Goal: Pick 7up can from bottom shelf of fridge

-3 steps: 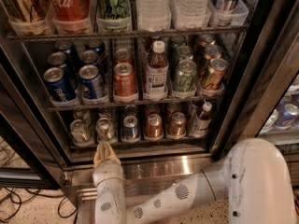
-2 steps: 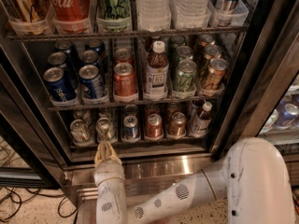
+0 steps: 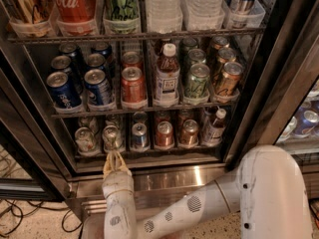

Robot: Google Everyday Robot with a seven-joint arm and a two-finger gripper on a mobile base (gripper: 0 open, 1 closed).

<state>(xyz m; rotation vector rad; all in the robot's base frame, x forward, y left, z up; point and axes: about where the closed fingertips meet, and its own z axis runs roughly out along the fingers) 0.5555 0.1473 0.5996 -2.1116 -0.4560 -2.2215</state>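
Note:
The fridge (image 3: 279, 83) stands open in front of me. On its bottom shelf (image 3: 149, 152) stands a row of small cans and one small bottle (image 3: 214, 128). The 7up can (image 3: 110, 136), whitish-silver with green marks, is second from the left, next to another pale can (image 3: 84, 139). My gripper (image 3: 113, 159) points up from the white arm (image 3: 199, 208), just below and in front of the 7up can, at the shelf's front edge, not around the can.
To the right of the 7up can stand a blue-and-silver can (image 3: 139, 135) and two copper-red cans (image 3: 164, 133). The rack above holds blue Pepsi cans (image 3: 60, 88), a red can and a bottle. The steel base (image 3: 189, 176) lies below. Cables lie on the floor at the left (image 3: 15, 215).

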